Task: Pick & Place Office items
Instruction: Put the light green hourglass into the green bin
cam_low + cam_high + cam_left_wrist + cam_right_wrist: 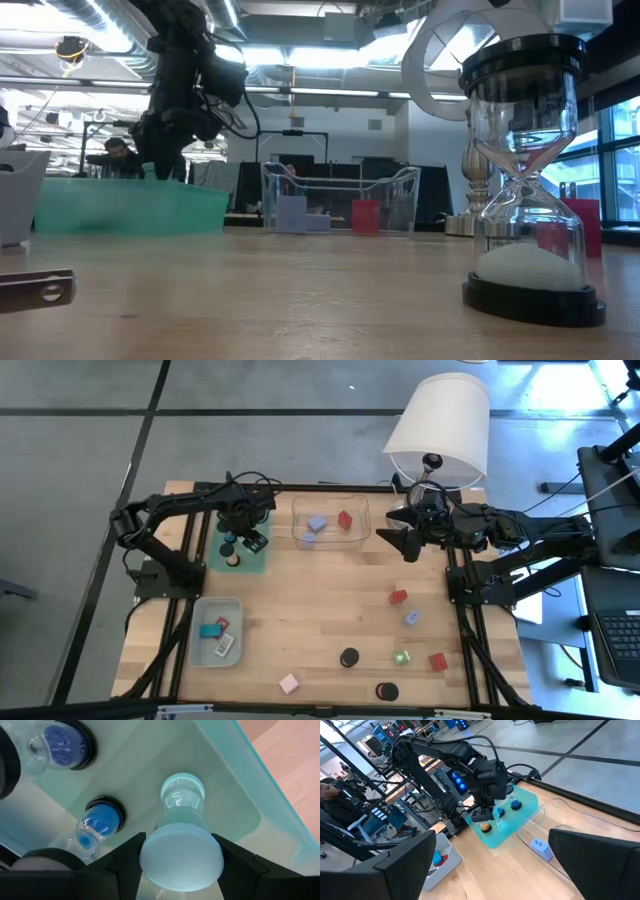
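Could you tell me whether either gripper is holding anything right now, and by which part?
The left gripper is letting go of a small sand timer on the teal tray, jaws opening around its end cap. The right gripper is open and holds nothing.

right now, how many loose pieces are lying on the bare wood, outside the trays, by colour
red blocks: 2
black round caps: 2
lilac block: 1
green block: 1
pink block: 1
total: 7

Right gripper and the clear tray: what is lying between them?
Nothing: in the high view, bare wood separates the open right gripper from the clear tray.
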